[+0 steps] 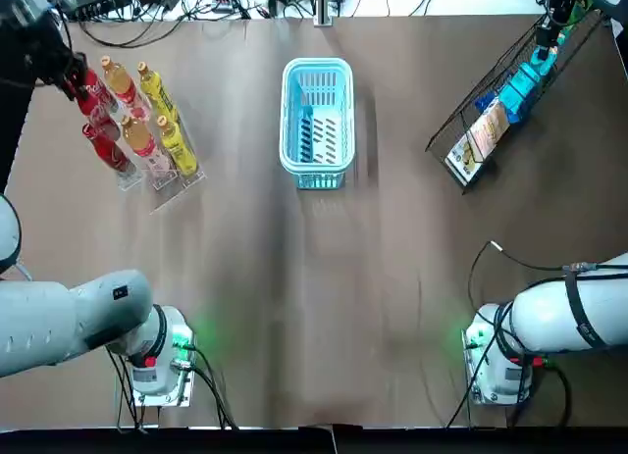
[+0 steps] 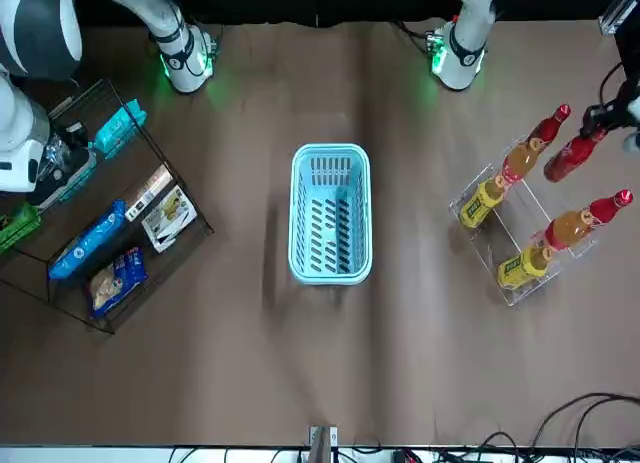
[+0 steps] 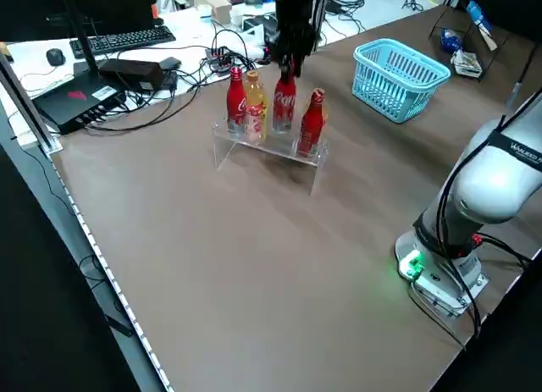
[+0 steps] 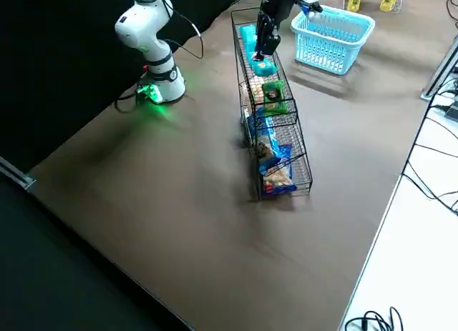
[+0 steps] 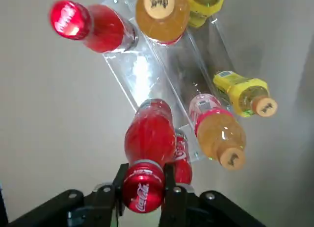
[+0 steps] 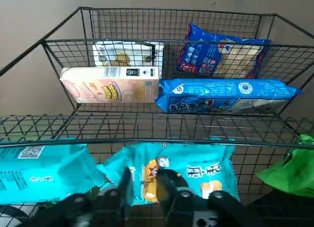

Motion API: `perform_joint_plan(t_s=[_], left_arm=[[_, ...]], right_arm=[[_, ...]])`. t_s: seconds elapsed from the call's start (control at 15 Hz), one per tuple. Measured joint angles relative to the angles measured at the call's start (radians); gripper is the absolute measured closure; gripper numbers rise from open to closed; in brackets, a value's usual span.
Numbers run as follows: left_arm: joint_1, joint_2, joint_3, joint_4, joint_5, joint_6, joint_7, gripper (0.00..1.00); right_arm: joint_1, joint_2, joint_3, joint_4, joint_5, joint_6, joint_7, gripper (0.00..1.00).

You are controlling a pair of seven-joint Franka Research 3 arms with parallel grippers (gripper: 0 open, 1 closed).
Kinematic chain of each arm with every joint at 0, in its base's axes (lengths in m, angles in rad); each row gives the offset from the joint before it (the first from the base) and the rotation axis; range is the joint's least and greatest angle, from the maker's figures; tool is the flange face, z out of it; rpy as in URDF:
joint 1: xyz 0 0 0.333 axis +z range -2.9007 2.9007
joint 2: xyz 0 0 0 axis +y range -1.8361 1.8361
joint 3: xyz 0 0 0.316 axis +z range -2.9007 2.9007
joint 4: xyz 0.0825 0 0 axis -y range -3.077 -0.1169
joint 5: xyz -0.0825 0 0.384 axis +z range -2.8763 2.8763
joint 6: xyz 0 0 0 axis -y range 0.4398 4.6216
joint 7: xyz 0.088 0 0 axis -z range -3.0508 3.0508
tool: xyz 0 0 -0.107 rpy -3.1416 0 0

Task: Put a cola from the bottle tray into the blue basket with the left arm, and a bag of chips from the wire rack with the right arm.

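Brown table (image 1: pixel 294 307) runs wide and bare across its near half, between the two arm bases, and on either side of the basket (image 1: pixel 317 63), which stands alone at mid-width toward the far edge. Cables lie just past that edge.

At the far left, close to the table's side edge, the clear tray (image 1: pixel 175 191) holds two red bottles, two orange and two yellow. The left gripper (image 5: pixel 143 185) is over the tray's outer row, its fingers clenched on the cap and neck of the cola (image 5: pixel 149 138). The bottle hangs tilted, its base at the tray's edge; I cannot tell whether it is free of its slot. Bare table lies between it and the basket.

At the far right corner the rack (image 6: pixel 152 40) slants toward the side edge. The right gripper (image 6: pixel 143 185) reaches into its upper tier, fingers pinched on the top edge of the teal chips (image 6: pixel 196 168), just beside a second teal bag (image 6: pixel 44 163). Blue packs and a box lie on the tier below.
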Motion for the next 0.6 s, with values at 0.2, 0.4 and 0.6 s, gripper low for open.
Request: perform_joint_plan(t_s=[0.2, 0.4, 0.6], left_arm=[[-0.002, 0.016, -0.001, 0.118, 0.0, -0.096, 0.0, 0.68], [-0.004, 0.036, -0.001, 0.229, 0.0, -0.189, 0.0, 0.68], [-0.007, 0.056, -0.005, 0.279, 0.0, -0.223, -0.019, 0.68]], right_arm=[[-0.005, 0.0, 0.0, 0.002, 0.0, -0.001, 0.0, 0.95], [-0.008, 0.0, 0.0, 0.004, 0.0, -0.002, 0.0, 0.95], [-0.008, 0.0, 0.0, 0.016, 0.0, -0.001, 0.0, 0.95]])
